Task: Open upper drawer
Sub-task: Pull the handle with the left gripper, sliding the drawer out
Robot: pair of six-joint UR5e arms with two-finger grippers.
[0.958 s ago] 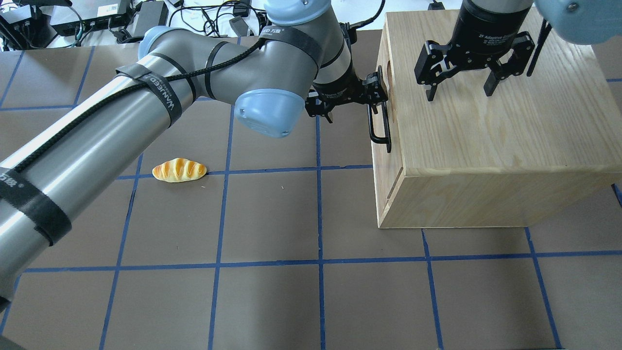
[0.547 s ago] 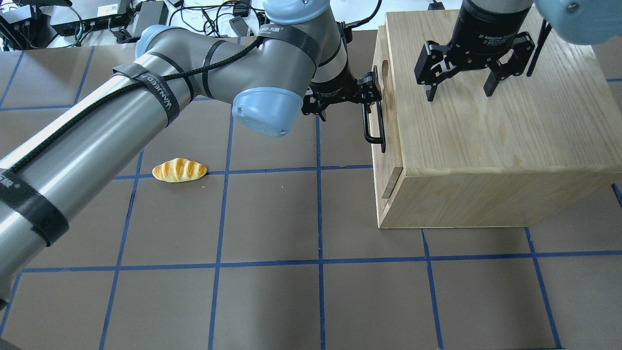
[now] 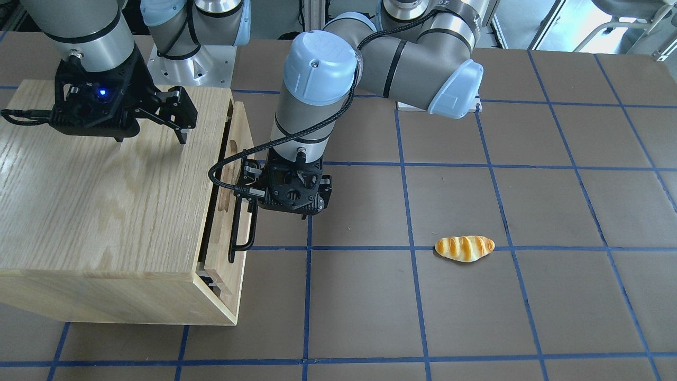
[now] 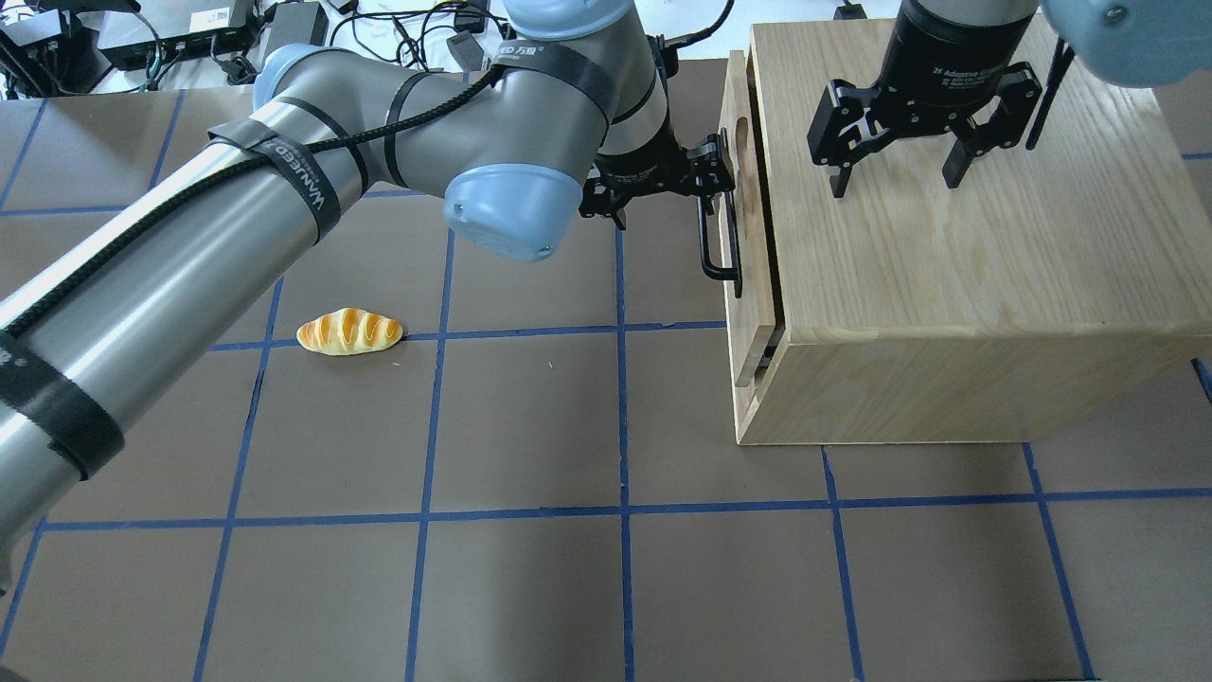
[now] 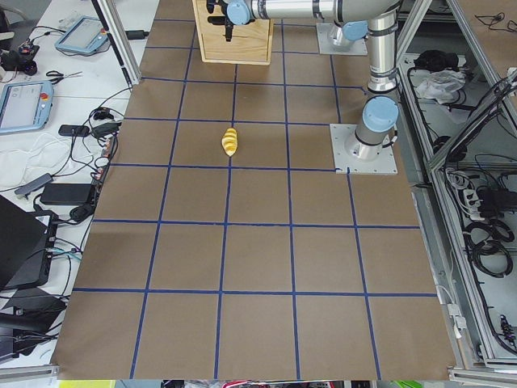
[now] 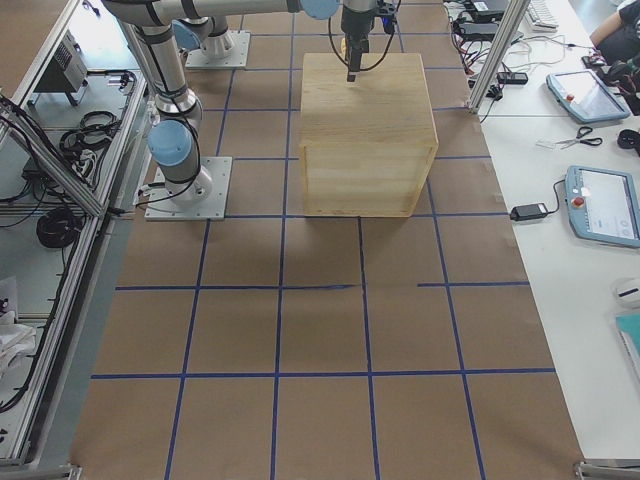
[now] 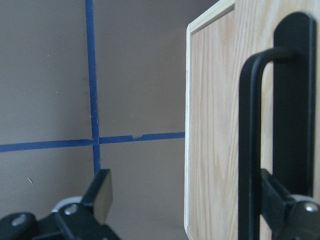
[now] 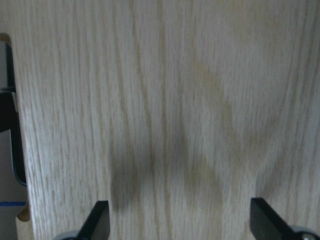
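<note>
Upper drawer (image 4: 750,303) sits at the top of the oak cabinet (image 4: 947,265), on the side that faces the open tabletop (image 4: 530,587). It stands a little way out from the cabinet body, with a dark gap and a bit of slide rail showing behind its front panel. Its black bar handle (image 4: 704,237) runs along that panel.

The left pincer (image 4: 717,178) hangs over the handle with its fingers spread wide. In the wrist view the bar lies between them, close against one finger (image 7: 282,202) on the panel side. The other finger (image 7: 102,192) hangs free above the tabletop. Nothing is clamped.

The right pincer (image 4: 896,185) is over the cabinet's top, fingers wide apart and pointing down at the wood, gripping nothing. Whether its tips touch the top I cannot tell.

A bread roll (image 4: 350,332) lies on the tabletop, well apart from the cabinet.
</note>
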